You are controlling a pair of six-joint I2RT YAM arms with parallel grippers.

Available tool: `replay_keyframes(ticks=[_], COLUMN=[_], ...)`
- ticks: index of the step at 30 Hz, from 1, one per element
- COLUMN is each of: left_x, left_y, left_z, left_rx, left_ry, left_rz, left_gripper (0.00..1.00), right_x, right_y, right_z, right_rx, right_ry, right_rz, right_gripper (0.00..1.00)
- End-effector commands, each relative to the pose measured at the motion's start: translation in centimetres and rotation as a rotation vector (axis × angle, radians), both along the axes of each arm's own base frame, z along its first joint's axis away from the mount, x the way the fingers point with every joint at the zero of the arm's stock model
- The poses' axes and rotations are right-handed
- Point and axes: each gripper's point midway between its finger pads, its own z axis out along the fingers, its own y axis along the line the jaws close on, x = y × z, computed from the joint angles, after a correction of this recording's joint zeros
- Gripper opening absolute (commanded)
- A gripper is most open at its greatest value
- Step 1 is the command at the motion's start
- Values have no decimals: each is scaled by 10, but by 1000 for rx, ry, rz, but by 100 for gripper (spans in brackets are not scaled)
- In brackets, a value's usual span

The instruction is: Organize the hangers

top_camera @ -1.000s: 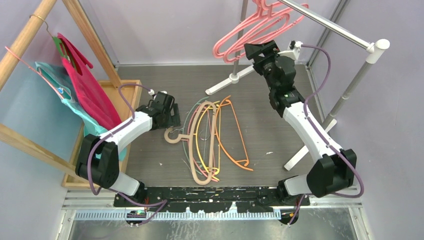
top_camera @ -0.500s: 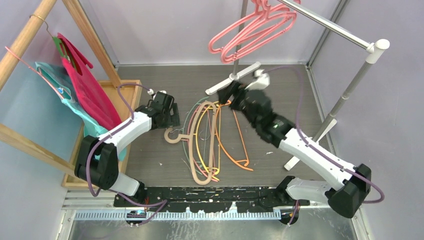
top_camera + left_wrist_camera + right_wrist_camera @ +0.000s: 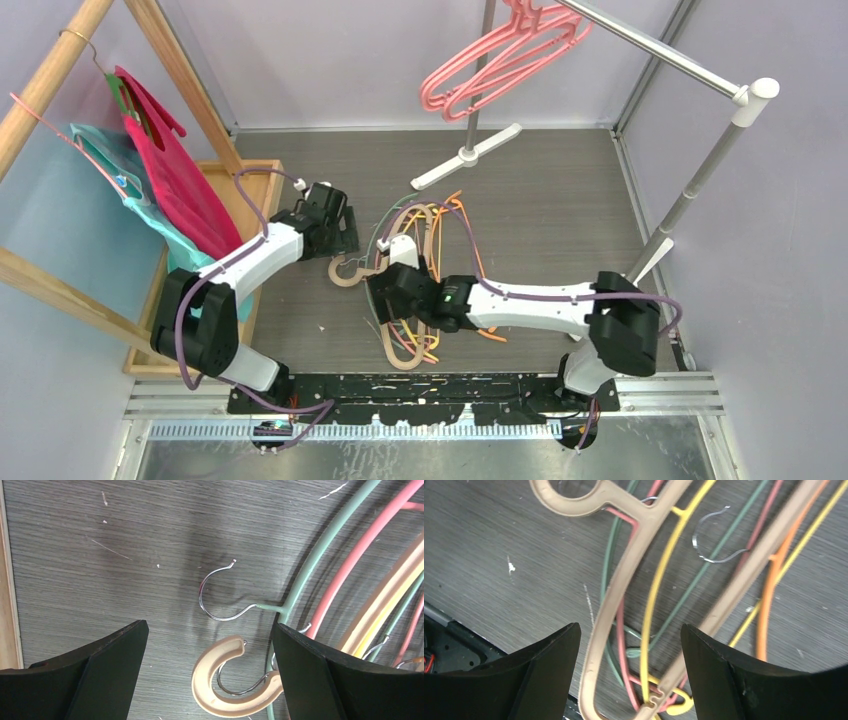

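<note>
Reaching for the next pick; nothing is gripped yet. Your items stand as follows.

Right gripper (image 3: 388, 292): low over the loose pile of hangers (image 3: 440, 225) on the table (image 3: 570, 200), jaws spread wide and empty. In its wrist view the right gripper (image 3: 629, 632) straddles the beige hanger (image 3: 621, 570). The yellow hanger (image 3: 655, 595) and strands of green and pink also lie in the gap, and the orange hanger (image 3: 769, 595) lies off to one side.

Left gripper (image 3: 343, 230): jaws apart, holding nothing, beside the pile at its hook end. Its wrist view shows the left gripper (image 3: 210, 630) framing the beige hook (image 3: 220, 680) and the wire hook (image 3: 217, 605) of the pale green hanger (image 3: 320, 555).

Already placed: pink hangers (image 3: 500, 65) hung on the metal rail (image 3: 660, 48).

Step in hand, as judged: fetching another hanger for the rail. You will likely need to lower and close on one strand only. The beige hanger looks uppermost, but the frames are interlaced and neighbours may lift with it. Carry it up hook-first.

Change since earlier: a second ago your right arm was raised at the rail beside the pink hangers. Half a second ago it was mid-swing over the pile's far end. Now it is stretched across and down over the pile. The left arm and the pile look unmoved.
</note>
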Motion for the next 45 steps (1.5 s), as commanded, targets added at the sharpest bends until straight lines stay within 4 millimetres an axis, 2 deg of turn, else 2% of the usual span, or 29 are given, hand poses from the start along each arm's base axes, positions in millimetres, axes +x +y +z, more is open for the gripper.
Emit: replay_keyframes(ticks=[1,4,10,15,19,26,30,34,37,40,45], left_x=[10,10,8,6,5,3,3,2,1,1,-2], left_y=[4,8,10,10,10,13,13,13,15,16,22], left_z=[5,7,5,0,-2,2,6,8,8,11,14], left_rx=[-20,-20,-20,-19,-18,-16,-20,-26,-22,-20,-2], left_ry=[-23,-28,-30,-20,-18,-38,-48,-54,-55,-64,-79], left_rz=[34,41,41,39,39,45,47,50,56,62,77], left_gripper=[98,98,98,98,98,98,98,98,98,98,98], right_x=[-7,-14,-22,-30,-30,-25,-23,-22,-19,-13,-10], right_y=[39,49,53,58,52,37,33,26,18,-1,-53], right_z=[11,-5,-36,-56,-64,-72,-72,-72,-63,-43,-8], right_rx=[89,91,62,43,22,-29,-44,-58,-53,-30,17], right_ry=[14,55,116,162,162,139,130,120,96,44,-28], right_rz=[47,62,72,93,79,40,29,13,-11,-69,-197], right_gripper=[79,78,76,70,67,51,40,22,11,10,6])
